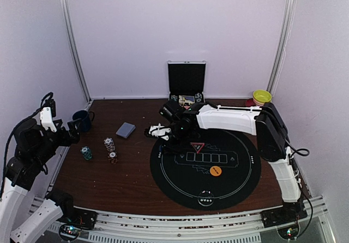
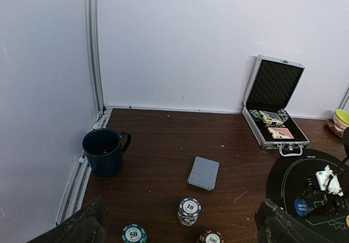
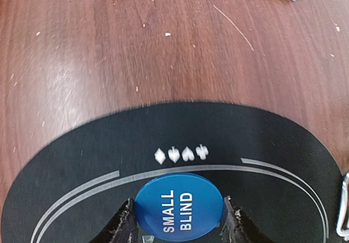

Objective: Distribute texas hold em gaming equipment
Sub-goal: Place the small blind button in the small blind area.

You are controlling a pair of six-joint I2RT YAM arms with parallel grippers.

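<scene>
Right arm point(image 1: 234, 117) reaches across the bench point(image 1: 125, 183) to the far-left rim of the round black mat point(image 1: 240, 183). Its jaws are half closed, gripping the blue "SMALL BLIND" button point(image 3: 179, 210) by opposite edges, face up, just inside the printed ring and near the four suit marks. Edge grip keeps the label flat and readable; likely so it can be set down at a seat mark. Cannot tell whether the button touches the mat or hangs just above it. Left arm point(image 1: 32, 139) is folded back at the left edge, jaws fully open and empty, apparently parked out of the right arm's way. An orange button point(image 1: 215, 171) lies on the mat near the row of printed card boxes, so that piece looks placed. The deck of cards point(image 2: 203, 173) lies face down on bare wood, off the mat. Chip stacks point(image 2: 189, 210) and a teal chip point(image 2: 133, 235) stand near the left arm, undistributed. The case point(image 2: 272, 112) stands open by the back wall, well apart from the mug point(image 2: 104, 150). Judgement: early in the task; cards and chips remain.
</scene>
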